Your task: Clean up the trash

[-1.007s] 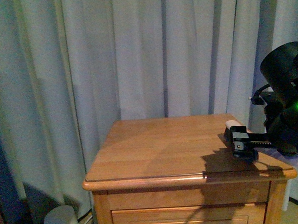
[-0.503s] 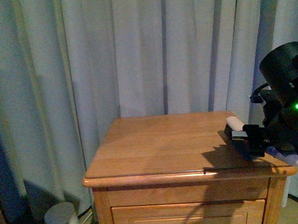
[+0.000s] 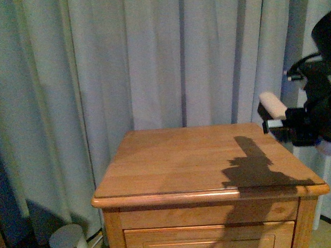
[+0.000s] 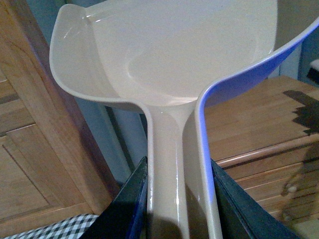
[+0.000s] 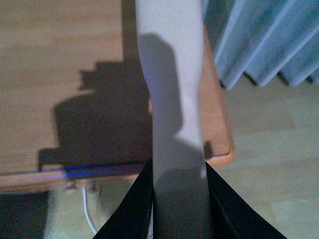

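No trash shows in any view. In the left wrist view my left gripper [image 4: 179, 199] is shut on the handle of the pale dustpan [image 4: 174, 50], whose empty scoop fills the picture. The left arm is out of the front view. At the right edge of the front view my right gripper [image 3: 282, 124] hangs above the nightstand's right side, shut on the brush [image 3: 272, 104], whose pale end sticks up to the left. The right wrist view has the brush [image 5: 172, 74] running between the dark fingers of the right gripper [image 5: 179, 199], over the nightstand's edge.
The wooden nightstand [image 3: 173, 157] stands before grey curtains [image 3: 151, 58], with its top bare except for the arm's shadow. A small white cylinder [image 3: 66, 243] sits on the floor at its left. A wooden panel [image 4: 30, 149] and a checked fabric [image 4: 60, 229] lie near the left gripper.
My right gripper has lifted the brush off the nightstand top and drawn it up and to the right. The nightstand top stays bare.
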